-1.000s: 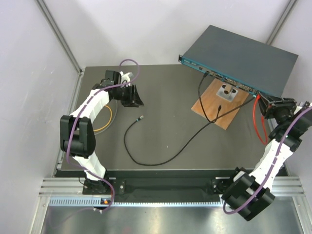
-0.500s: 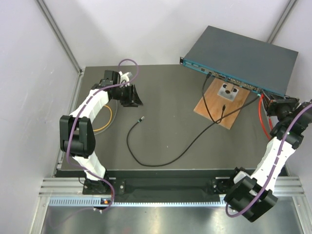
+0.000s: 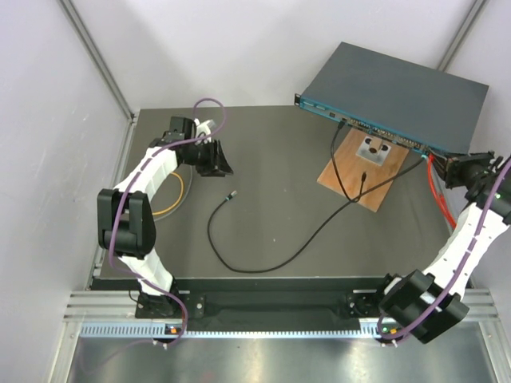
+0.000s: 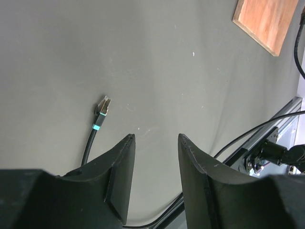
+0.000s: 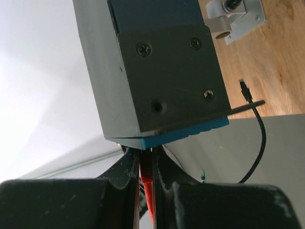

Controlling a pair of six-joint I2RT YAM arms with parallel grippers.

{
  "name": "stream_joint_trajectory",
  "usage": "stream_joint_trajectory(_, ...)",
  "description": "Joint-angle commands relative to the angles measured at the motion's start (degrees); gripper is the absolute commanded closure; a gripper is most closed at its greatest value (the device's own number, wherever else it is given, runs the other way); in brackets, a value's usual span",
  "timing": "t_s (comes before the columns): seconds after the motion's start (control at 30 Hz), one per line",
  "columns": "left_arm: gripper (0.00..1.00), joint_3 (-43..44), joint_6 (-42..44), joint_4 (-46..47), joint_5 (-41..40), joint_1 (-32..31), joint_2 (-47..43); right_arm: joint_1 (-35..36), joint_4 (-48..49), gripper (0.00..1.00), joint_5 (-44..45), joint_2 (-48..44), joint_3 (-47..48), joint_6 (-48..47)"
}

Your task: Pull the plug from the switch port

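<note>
The right claw (image 5: pixel 147 161) is pressed tight on a thin red cord (image 3: pixel 437 188), pinching it between its two black fingers. The cord runs up to the end of the teal front of the switch (image 5: pixel 157 71). Its plug is hidden there, so I cannot tell if it is in or out. The switch is a wide, flat box of dull grey-blue metal with small screws in its side. It sits slanted at the far right corner of the dark table (image 3: pixel 279 159). Just beside its front lies a brown wooden board (image 3: pixel 351 179) with a shiny metal block (image 3: pixel 374 148) on it. A smooth black cord (image 3: pixel 271 259) curls across the table to a loose end (image 4: pixel 101 106) with a shiny tip. The left claw (image 4: pixel 156 140) hangs over the table near that end, spread and holding nothing.
</note>
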Motion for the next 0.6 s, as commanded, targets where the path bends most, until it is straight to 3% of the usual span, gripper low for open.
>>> stream_joint_trajectory(0.0, 0.54, -1.2, 1.4, 0.7, 0.8, 0.4, -3.3, 0.5, -11.5, 1.0, -1.3, 5.3, 1.6, -7.6)
stream_joint_trajectory(0.1, 0.54, -1.2, 1.5, 1.1, 0.7, 0.6, -3.2, 0.5, -9.7, 1.0, -3.0, 5.0, -2.1, -13.9)
stream_joint_trajectory(0.13, 0.54, -1.2, 1.5, 1.1, 0.7, 0.7, -3.5, 0.7, -6.6, 1.0, -8.6, 5.0, -4.8, -14.2)
stream_joint_trajectory(0.2, 0.54, -1.5, 1.4, 1.1, 0.7, 0.8, -3.6, 1.6, -2.6, 1.0, -7.7, 3.3, -7.5, -16.4)
stream_joint_trajectory(0.4, 0.54, -2.2, 1.3, 1.9, 0.7, 0.9, -4.1, 2.3, 12.1, 1.0, -11.8, 0.1, -17.4, -10.6)
stream_joint_trajectory(0.5, 0.54, -2.2, 1.3, 1.9, 0.7, 1.0, -4.1, 1.9, 10.6, 1.0, -11.2, 0.3, -18.8, -12.7)
stream_joint_trajectory(0.57, 0.54, -2.3, 1.2, 1.9, 1.0, 1.2, -4.3, 1.3, 13.3, 1.0, -12.3, -0.6, -21.6, -8.6)
